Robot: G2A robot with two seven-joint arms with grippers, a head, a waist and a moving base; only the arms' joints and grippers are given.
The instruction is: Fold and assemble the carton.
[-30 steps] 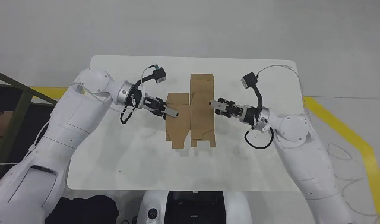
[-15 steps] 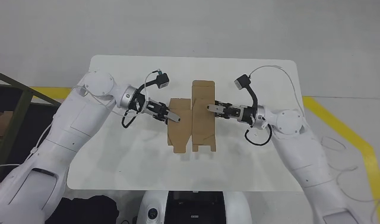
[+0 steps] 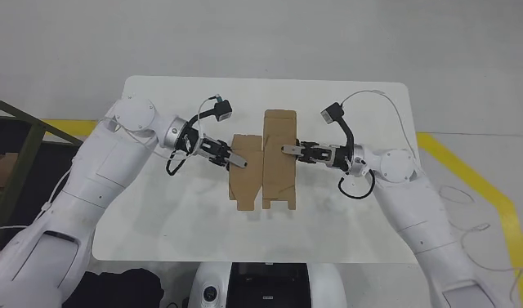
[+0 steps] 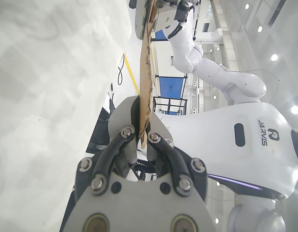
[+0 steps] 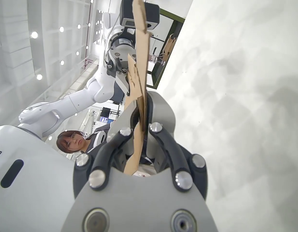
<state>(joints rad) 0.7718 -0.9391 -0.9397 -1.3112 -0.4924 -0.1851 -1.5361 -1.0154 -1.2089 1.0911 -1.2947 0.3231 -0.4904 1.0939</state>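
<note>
Left gripper point(image 3: 242, 161), right gripper point(image 3: 286, 150) shifted, both pinching one carton point(image 3: 278, 177).

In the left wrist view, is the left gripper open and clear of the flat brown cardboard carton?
No: the left gripper is shut on the flat brown cardboard carton, with the board's edge clamped between its jaws.

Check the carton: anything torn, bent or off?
Minor only: the carton is held flat between the left gripper and right gripper, each pinching one side edge. Its edge at the left gripper looks frayed.
</note>
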